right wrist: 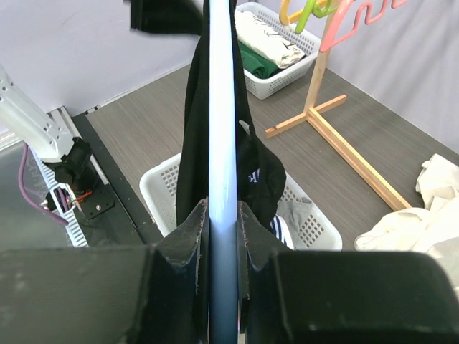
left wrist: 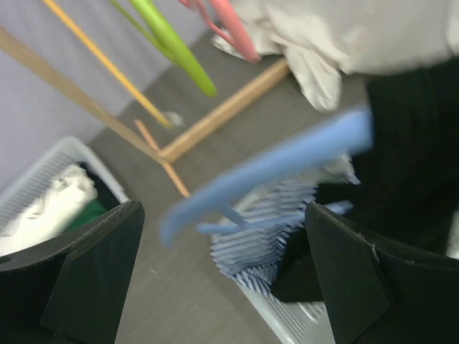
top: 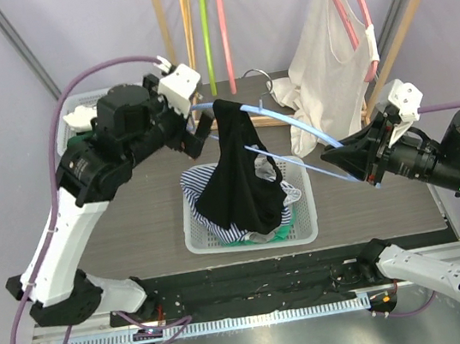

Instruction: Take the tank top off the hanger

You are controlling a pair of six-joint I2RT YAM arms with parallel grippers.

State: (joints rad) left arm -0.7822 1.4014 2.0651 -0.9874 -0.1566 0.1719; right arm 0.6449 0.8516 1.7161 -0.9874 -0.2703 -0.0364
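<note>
We have the black tank top (top: 240,179) draped over the left end of the light blue plastic hanger (top: 287,118). It hangs down into the white plastic laundry basket (top: 224,246) at the middle of the table, so it is not yet off.

The right gripper (right wrist: 222,222) has its jaws pinched on the right end of the hanger and holds it out level above the basket. The left gripper (top: 198,133) sits just beside the hanger's left tip and the top of the garment. Its wrist view is blurred, but it shows the jaws spread, with the hanger arm between them and nothing held.

Our main worry is the left jaws closing on the hanger arm together with the cloth. A pull would then drag the whole hanger and could twist it out of the right gripper's narrow pinch. If we take only a thin fold, the fabric may slip free under its own weight. The strap could also catch on the hanger's tip if we pull down or near rather than left, off the end. The striped cloth (top: 201,181) in the basket lies against the hem and might be lifted along with it.
</note>
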